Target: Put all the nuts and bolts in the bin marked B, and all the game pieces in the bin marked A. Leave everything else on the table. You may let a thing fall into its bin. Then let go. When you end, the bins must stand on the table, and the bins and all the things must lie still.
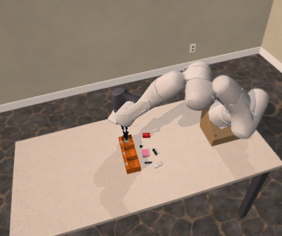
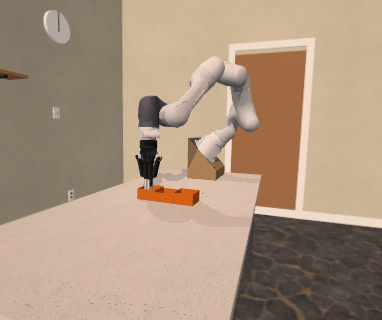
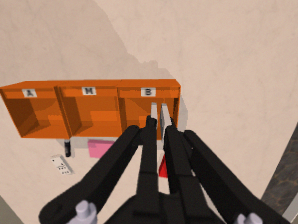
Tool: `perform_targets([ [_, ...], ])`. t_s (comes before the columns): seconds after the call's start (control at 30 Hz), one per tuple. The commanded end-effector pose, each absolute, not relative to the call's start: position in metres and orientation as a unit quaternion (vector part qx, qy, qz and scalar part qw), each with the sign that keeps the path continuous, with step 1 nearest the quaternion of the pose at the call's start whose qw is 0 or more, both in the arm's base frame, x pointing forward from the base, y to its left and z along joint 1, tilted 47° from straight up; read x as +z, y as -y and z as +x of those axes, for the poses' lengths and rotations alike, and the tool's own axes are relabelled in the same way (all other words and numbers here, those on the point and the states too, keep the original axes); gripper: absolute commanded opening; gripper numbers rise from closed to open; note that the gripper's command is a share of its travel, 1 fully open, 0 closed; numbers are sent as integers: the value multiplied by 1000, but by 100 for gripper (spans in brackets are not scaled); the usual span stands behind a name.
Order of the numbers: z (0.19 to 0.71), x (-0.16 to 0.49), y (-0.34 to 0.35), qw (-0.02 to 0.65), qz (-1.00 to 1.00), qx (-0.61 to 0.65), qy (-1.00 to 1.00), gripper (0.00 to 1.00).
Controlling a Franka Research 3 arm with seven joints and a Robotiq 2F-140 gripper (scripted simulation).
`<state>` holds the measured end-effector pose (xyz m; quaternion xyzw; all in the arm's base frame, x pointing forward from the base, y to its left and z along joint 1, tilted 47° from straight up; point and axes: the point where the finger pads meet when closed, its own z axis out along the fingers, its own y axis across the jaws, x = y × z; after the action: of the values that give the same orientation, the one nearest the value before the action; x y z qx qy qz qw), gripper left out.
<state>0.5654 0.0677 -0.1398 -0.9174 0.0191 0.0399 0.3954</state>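
Gripper [image 1: 126,140] [image 2: 148,187] [image 3: 158,110] tips down in bin B [image 1: 122,139] [image 2: 141,193] [image 3: 132,92], R of ctr in wrist view; fingers nearly pressed tog., can't tell if sth. tiny is pinched. White tile w/ dark dots [image 1: 158,164] [image 2: 203,194] [image 3: 61,165] on table, lower L of wrist view, near bin A [image 1: 133,171] [image 2: 194,198] [image 3: 44,93]. Pink square [image 1: 145,153] [image 3: 101,149] beside bins, lower L of ctr; red block [image 1: 146,135] [image 3: 163,167] partly hidden, lower ctr.
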Motion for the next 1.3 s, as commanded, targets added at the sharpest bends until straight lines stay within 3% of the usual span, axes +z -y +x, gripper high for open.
perform_targets([
  [0.0,567,-139,-69,396,-917,39,-21,5],
  [1.27,568,-123,-51,396,-917,39,-21,5],
])
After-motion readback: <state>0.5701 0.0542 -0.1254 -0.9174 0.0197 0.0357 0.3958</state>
